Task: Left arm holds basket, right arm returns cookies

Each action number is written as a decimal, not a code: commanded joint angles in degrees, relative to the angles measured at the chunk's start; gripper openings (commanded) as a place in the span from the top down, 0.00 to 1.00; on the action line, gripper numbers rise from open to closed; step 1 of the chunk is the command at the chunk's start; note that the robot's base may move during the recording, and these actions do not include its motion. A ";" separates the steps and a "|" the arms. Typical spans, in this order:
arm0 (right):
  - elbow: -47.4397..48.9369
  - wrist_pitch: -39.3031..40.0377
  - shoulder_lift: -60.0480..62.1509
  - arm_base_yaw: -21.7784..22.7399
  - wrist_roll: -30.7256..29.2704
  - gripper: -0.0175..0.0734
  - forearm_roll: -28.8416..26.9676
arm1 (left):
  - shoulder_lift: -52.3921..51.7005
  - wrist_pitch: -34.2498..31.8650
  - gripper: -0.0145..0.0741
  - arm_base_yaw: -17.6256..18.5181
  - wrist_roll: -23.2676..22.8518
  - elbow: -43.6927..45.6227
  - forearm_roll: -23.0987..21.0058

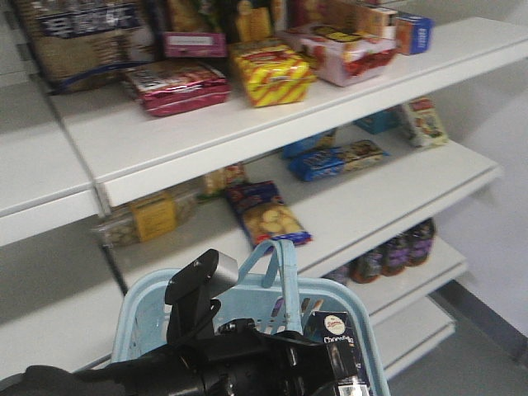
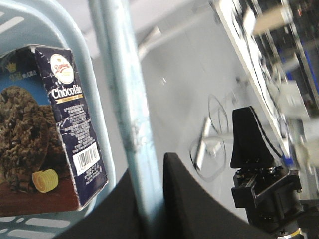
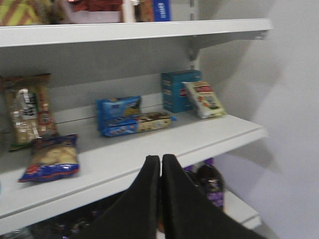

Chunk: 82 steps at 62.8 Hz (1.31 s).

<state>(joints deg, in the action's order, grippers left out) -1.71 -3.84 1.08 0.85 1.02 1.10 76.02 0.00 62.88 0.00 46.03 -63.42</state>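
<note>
The light blue basket [image 1: 144, 318] hangs low in the front view, its two handles [image 1: 280, 264] raised together. My left gripper [image 2: 149, 167] is shut on a handle [image 2: 117, 89], which runs up between its jaws. The left arm's silver-capped module [image 1: 216, 268] sits by the basket's near rim. The dark navy cookies box [image 2: 50, 124] stands inside the basket at its right side, and it also shows in the front view [image 1: 337, 334]. My right gripper [image 3: 160, 158] is shut and empty, facing the middle shelf [image 3: 164, 144]. The right arm [image 2: 264, 189] also shows beside the basket.
White shelves hold snacks: a red packet [image 1: 177, 87] and a yellow-red packet [image 1: 272, 74] on top, a blue biscuit bag [image 3: 50, 157], blue packs [image 3: 119, 114] and a teal box [image 3: 177, 89] in the middle. Dark bottles [image 1: 396, 252] stand below. A wall closes the right.
</note>
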 commanded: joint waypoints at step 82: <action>-0.05 4.45 0.57 0.00 -0.22 0.81 0.36 | -2.27 -2.42 0.84 0.23 0.63 1.90 0.55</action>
<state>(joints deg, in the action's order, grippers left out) -1.71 -3.78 1.08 0.85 1.02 1.10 76.02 0.00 62.88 0.00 46.03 -63.42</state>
